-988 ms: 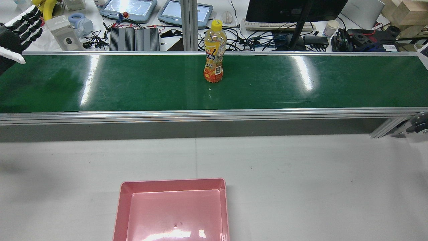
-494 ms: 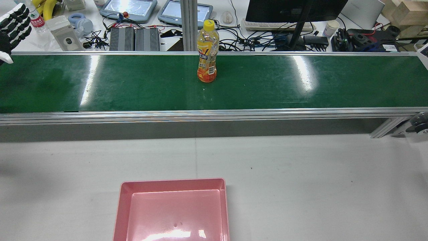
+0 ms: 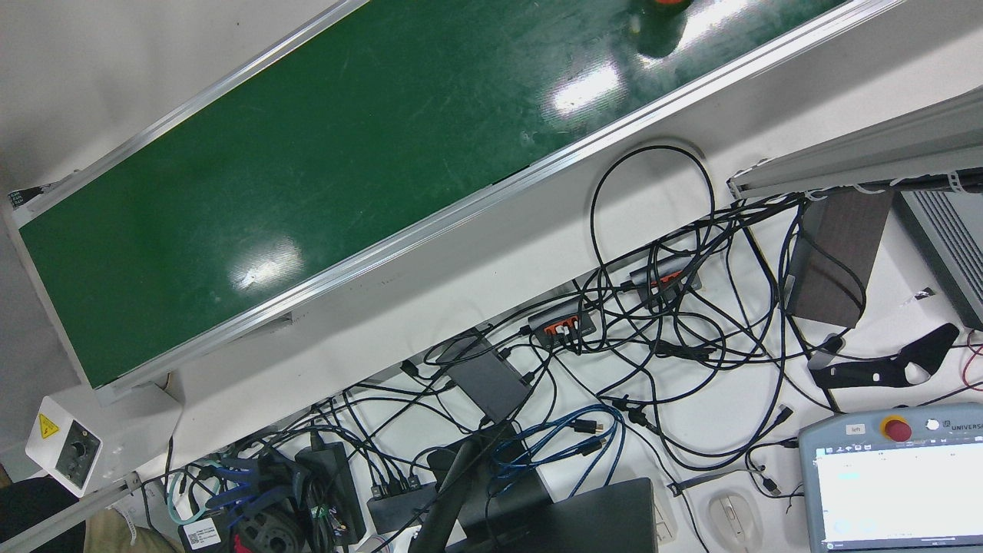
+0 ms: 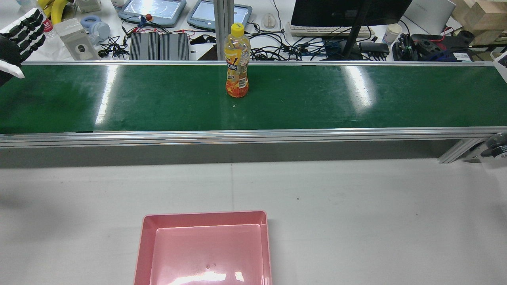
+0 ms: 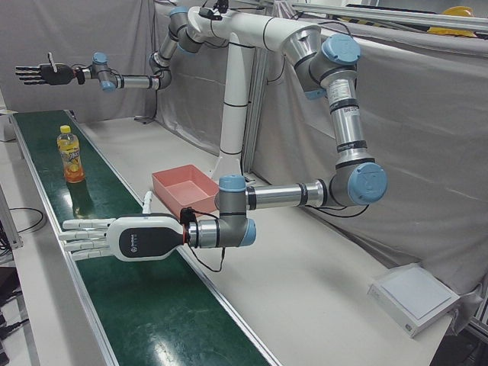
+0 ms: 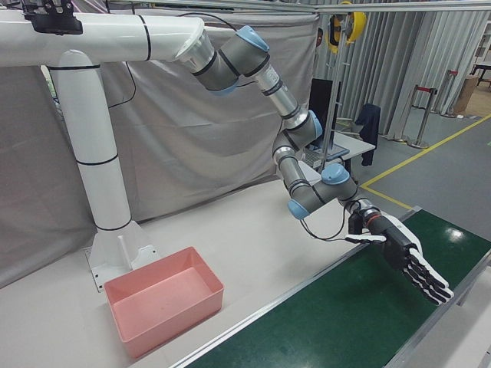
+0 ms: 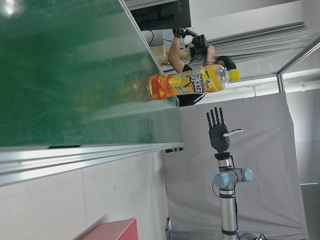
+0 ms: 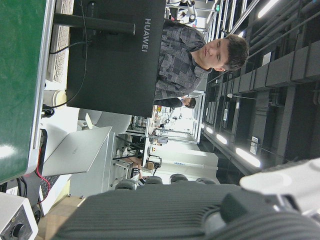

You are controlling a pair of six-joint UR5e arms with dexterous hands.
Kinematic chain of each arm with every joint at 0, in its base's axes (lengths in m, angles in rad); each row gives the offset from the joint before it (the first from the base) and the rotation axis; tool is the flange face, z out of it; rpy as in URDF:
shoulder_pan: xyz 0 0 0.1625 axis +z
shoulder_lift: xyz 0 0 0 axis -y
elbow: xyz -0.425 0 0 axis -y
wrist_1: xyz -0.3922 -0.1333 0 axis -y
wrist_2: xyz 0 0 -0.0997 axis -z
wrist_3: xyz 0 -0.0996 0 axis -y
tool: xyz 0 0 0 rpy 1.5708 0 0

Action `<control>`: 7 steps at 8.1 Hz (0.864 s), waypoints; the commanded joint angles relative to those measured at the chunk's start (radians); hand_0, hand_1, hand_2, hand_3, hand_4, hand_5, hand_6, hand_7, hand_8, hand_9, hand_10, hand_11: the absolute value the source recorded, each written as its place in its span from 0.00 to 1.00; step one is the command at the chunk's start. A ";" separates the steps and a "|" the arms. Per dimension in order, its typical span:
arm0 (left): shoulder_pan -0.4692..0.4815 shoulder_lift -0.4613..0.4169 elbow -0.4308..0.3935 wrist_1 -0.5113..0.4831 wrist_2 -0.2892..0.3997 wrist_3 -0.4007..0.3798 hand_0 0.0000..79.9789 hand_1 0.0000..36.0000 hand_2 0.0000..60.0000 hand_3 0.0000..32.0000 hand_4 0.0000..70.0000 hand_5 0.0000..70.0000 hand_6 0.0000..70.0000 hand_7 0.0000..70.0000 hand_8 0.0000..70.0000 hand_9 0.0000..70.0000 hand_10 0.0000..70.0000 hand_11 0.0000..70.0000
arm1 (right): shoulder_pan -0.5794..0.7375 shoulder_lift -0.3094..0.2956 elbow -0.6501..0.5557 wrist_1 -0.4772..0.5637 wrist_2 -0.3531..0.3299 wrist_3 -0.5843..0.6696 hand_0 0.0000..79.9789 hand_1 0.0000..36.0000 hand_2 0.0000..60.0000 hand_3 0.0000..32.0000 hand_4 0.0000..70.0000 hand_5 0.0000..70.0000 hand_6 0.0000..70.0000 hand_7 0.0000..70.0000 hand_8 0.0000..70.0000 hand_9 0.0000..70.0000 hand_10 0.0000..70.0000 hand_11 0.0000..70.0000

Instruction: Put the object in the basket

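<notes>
Rear cam high, looks fwd/down; corner cams face arms; all share belt (image 4: pixel 317 99).

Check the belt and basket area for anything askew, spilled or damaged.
Nothing stands out. The yellow-capped orange juice bottle stands upright on the green conveyor belt, no spill around it. The pink plastic basket sits empty on the grey table. The left hand and right hand are open, clear of the bottle.
</notes>
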State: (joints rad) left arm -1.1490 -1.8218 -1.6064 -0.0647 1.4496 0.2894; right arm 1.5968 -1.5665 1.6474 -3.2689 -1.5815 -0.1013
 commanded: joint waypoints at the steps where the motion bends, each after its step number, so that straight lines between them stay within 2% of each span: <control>1: 0.017 -0.033 -0.003 0.048 0.000 0.025 0.71 0.10 0.00 0.08 0.09 0.00 0.00 0.00 0.00 0.00 0.00 0.00 | 0.000 -0.001 -0.001 0.000 0.000 -0.001 0.00 0.00 0.00 0.00 0.00 0.00 0.00 0.00 0.00 0.00 0.00 0.00; 3: 0.018 -0.050 -0.030 0.083 0.000 0.027 0.72 0.11 0.00 0.08 0.08 0.00 0.00 0.00 0.00 0.00 0.00 0.00 | 0.000 -0.001 0.000 0.000 0.000 -0.001 0.00 0.00 0.00 0.00 0.00 0.00 0.00 0.00 0.00 0.00 0.00 0.00; 5: 0.020 -0.060 -0.032 0.085 -0.002 0.028 0.68 0.06 0.00 0.09 0.07 0.00 0.00 0.00 0.00 0.00 0.00 0.00 | 0.000 0.000 -0.001 0.000 0.000 -0.001 0.00 0.00 0.00 0.00 0.00 0.00 0.00 0.00 0.00 0.00 0.00 0.00; 7: 0.055 -0.062 -0.030 0.085 -0.008 0.030 0.67 0.05 0.00 0.10 0.07 0.00 0.00 0.00 0.00 0.00 0.00 0.00 | 0.000 -0.001 -0.001 0.000 0.000 -0.001 0.00 0.00 0.00 0.00 0.00 0.00 0.00 0.00 0.00 0.00 0.00 0.00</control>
State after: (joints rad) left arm -1.1240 -1.8799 -1.6367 0.0185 1.4475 0.3174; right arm 1.5968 -1.5672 1.6461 -3.2689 -1.5815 -0.1025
